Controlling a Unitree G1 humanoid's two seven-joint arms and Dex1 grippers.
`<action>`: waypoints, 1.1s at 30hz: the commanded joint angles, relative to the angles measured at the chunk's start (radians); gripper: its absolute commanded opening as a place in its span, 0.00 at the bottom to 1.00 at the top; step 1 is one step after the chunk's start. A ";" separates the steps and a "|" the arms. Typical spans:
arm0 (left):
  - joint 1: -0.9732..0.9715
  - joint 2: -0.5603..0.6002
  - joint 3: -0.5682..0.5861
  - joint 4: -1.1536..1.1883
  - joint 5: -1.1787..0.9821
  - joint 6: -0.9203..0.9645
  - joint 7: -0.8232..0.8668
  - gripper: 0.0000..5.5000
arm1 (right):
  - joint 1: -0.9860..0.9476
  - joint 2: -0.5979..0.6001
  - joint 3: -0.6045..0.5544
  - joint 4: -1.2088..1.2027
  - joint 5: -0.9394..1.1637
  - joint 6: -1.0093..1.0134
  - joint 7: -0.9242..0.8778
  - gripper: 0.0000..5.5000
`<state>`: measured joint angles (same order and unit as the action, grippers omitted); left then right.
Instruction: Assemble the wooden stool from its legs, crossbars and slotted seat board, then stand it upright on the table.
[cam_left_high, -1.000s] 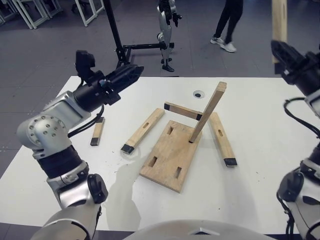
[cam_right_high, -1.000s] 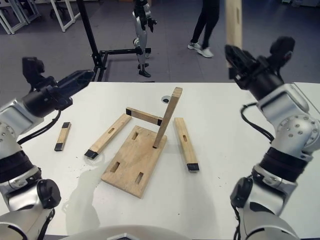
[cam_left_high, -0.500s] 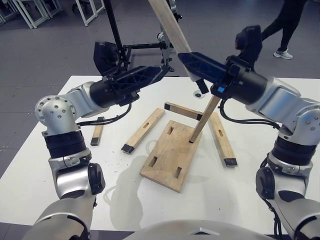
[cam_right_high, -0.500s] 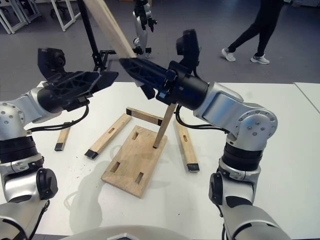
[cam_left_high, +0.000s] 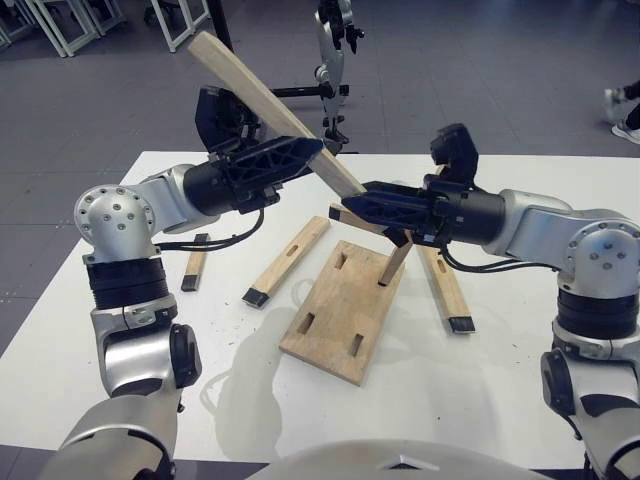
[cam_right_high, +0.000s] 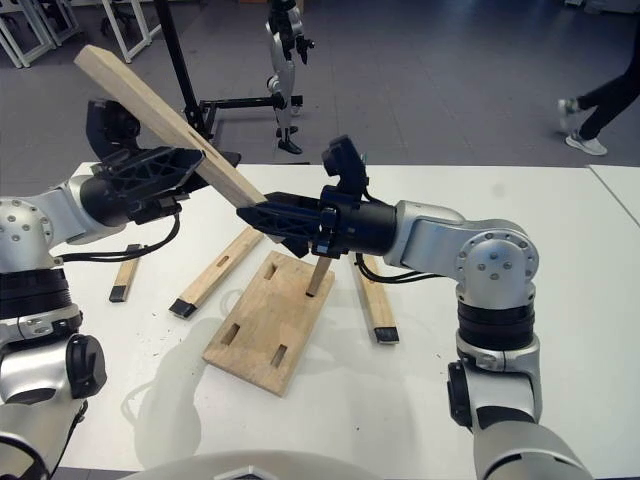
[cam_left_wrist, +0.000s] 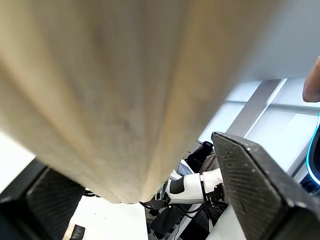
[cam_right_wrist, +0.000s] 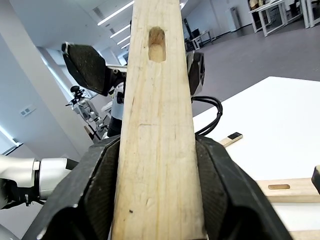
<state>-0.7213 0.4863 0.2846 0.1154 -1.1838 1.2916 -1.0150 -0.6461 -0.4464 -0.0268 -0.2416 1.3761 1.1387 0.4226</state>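
Above the seat board (cam_left_high: 335, 320), 1 leg (cam_left_high: 250, 88) is held slanting up toward 10 o'clock. Its lower end is clamped by the right gripper (cam_left_high: 358, 203); the left gripper (cam_left_high: 305, 152) is set astride its middle, jaws apart, a gap shown on 1 side. Were the right released first, the leg would probably be dropped onto the standing leg (cam_left_high: 395, 265) at the board's 1 o'clock, levering it out.

On the table (cam_left_high: 520, 350) the seat board (cam_left_high: 340, 320) lies central, a tilted leg (cam_left_high: 393, 268) standing in its far right slot, a crossbar (cam_left_high: 342, 214) just behind — one loose leg (cam_left_high: 288, 258) at its left, another leg (cam_left_high: 448, 290) at its right, a short crossbar (cam_left_high: 195, 262) farther left — and a raised leg (cam_left_high: 260, 95) slants above them.
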 joint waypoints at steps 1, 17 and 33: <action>0.004 0.021 -0.015 -0.020 -0.021 0.013 -0.037 0.68 | -0.007 -0.012 0.024 0.022 -0.069 0.001 0.038 0.37; 0.034 0.010 -0.047 -0.033 0.011 -0.046 -0.009 0.40 | -0.028 0.007 0.011 0.041 -0.071 0.051 0.012 0.44; 0.108 0.208 -0.046 -0.031 0.108 -0.139 -0.197 0.38 | 0.073 -0.119 -0.170 -0.081 0.305 0.081 -0.167 1.00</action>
<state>-0.5919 0.6446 0.2133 0.0683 -1.0906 1.1710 -1.1773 -0.6609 -0.5127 -0.1930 -0.2602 1.6157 1.1845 0.2491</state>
